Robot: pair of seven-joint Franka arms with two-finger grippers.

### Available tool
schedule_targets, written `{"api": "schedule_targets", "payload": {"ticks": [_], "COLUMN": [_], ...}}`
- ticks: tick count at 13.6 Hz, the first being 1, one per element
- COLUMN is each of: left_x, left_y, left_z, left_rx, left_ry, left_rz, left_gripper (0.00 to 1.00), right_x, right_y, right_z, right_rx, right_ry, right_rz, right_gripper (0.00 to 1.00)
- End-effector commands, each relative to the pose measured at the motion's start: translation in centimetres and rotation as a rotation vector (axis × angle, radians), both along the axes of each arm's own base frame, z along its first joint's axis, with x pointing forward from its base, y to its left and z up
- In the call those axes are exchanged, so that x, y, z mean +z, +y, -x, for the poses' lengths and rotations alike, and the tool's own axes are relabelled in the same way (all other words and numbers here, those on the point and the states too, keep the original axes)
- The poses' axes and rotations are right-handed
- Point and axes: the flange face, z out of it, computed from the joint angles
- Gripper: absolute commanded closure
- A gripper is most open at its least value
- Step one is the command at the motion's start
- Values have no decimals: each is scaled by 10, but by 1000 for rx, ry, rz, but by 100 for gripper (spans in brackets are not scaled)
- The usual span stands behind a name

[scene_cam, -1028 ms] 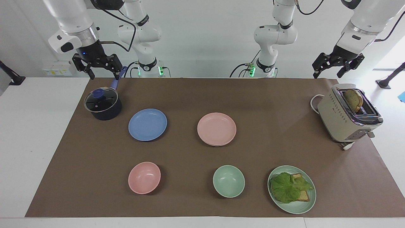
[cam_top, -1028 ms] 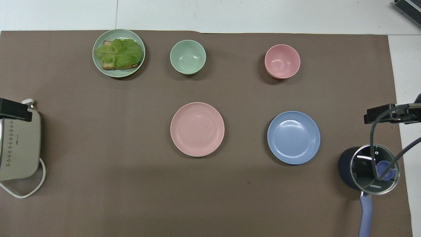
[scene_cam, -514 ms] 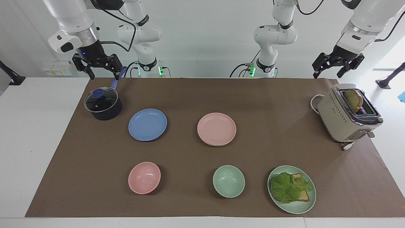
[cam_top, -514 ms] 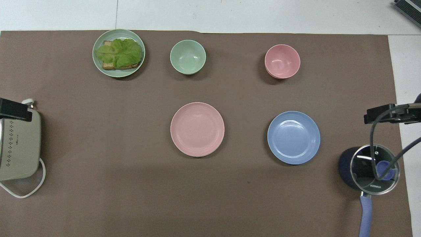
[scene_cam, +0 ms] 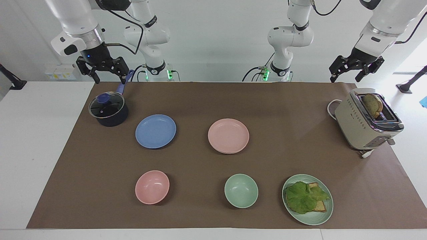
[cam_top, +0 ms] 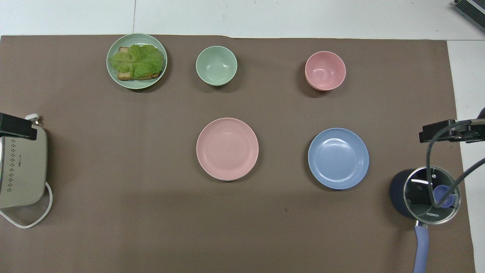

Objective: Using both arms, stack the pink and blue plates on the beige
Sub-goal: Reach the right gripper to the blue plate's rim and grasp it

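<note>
The pink plate point(scene_cam: 228, 135) point(cam_top: 227, 148) lies mid-table, and a thin second rim peeks from under its edge away from the robots. The beige plate is otherwise hidden; I cannot tell whether that rim belongs to it. Beside the pink plate, toward the right arm's end, the blue plate point(scene_cam: 155, 130) point(cam_top: 338, 158) lies flat on the mat. My right gripper point(scene_cam: 110, 80) hangs open and empty over the mat near the pot. At the other end of the table my left gripper point(scene_cam: 345, 79) hangs open and empty, above the mat's edge near the toaster. Neither gripper touches a plate.
A lidded dark pot point(scene_cam: 108, 109) with a blue handle stands beside the blue plate. A beige toaster point(scene_cam: 367, 121) holds bread at the left arm's end. Farther from the robots sit a pink bowl point(scene_cam: 152, 186), a green bowl point(scene_cam: 241, 190) and a green plate point(scene_cam: 325, 216) with lettuce toast.
</note>
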Motion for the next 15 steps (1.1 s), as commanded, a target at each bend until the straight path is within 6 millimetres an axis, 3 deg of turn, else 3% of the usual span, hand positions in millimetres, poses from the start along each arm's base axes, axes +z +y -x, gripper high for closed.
{"api": "schedule_targets", "payload": {"ticks": [1, 4, 7, 9, 15], "left_x": [6, 7, 7, 7, 7], "left_y": [2, 2, 2, 2, 2], "left_z": [4, 4, 4, 4, 4], "left_rx": [1, 1, 1, 1, 1], "left_ry": [-1, -3, -3, -3, -3], "left_rz": [-8, -8, -8, -8, -8], "left_gripper": [0, 0, 0, 0, 0], "right_x": [2, 1, -22, -56, -189], "right_y": [-3, -13, -15, -12, -11], "right_z": [6, 6, -1, -8, -30], "right_rx": [-1, 8, 41, 47, 129], "right_ry": [-3, -4, -29, -28, 5], "right_rz": [-22, -9, -10, -11, -13], "right_gripper": [0, 0, 0, 0, 0]}}
